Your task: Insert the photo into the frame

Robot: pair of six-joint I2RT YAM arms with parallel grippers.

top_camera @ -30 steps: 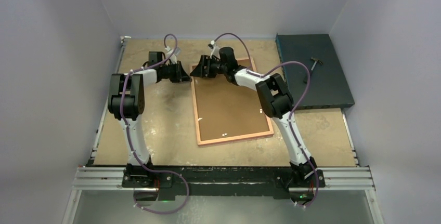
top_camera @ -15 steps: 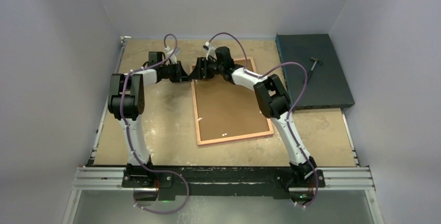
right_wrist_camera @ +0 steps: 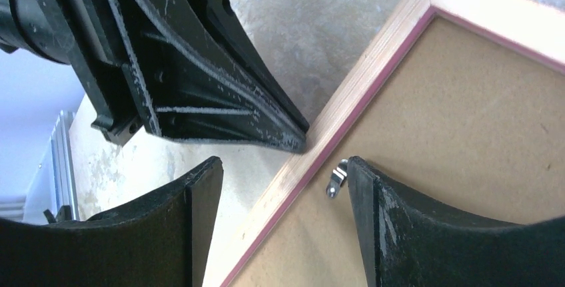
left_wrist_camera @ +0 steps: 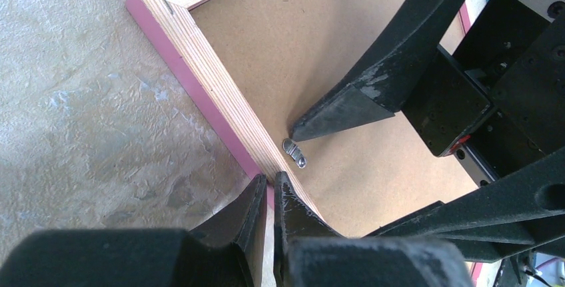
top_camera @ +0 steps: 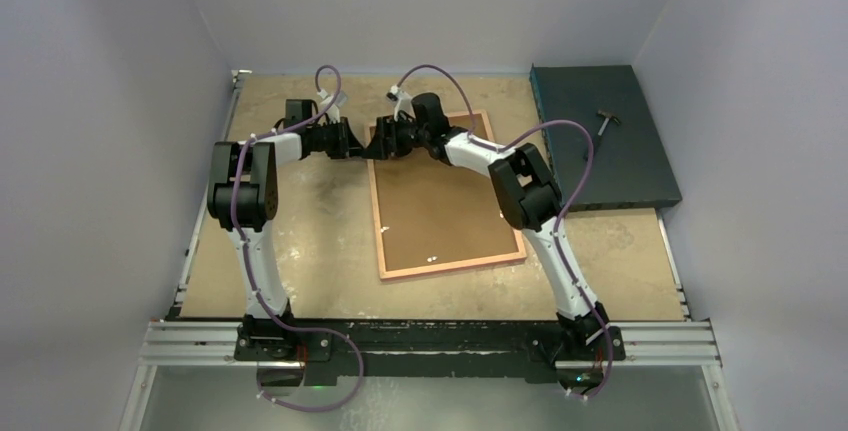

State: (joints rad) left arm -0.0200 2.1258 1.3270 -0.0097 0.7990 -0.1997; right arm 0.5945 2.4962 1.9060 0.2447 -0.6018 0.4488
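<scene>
The frame lies face down on the table, its light wood back up and its pink edge showing. The brown backing board sits inside it. The photo is not in view. My left gripper is shut, its tips touching the outer side of the frame's left rail near the far corner. My right gripper is open and straddles that same rail. Its inner finger rests against a small metal clip on the board. The two grippers meet tip to tip in the top view.
A dark blue-green flat box lies at the back right with a small hammer-like tool on it. Grey walls close in the sides and back. A metal rail runs along the near edge.
My right gripper has barely moved; it straddles the left rail, close to the left gripper. The left gripper has not moved. The frame has not moved.
</scene>
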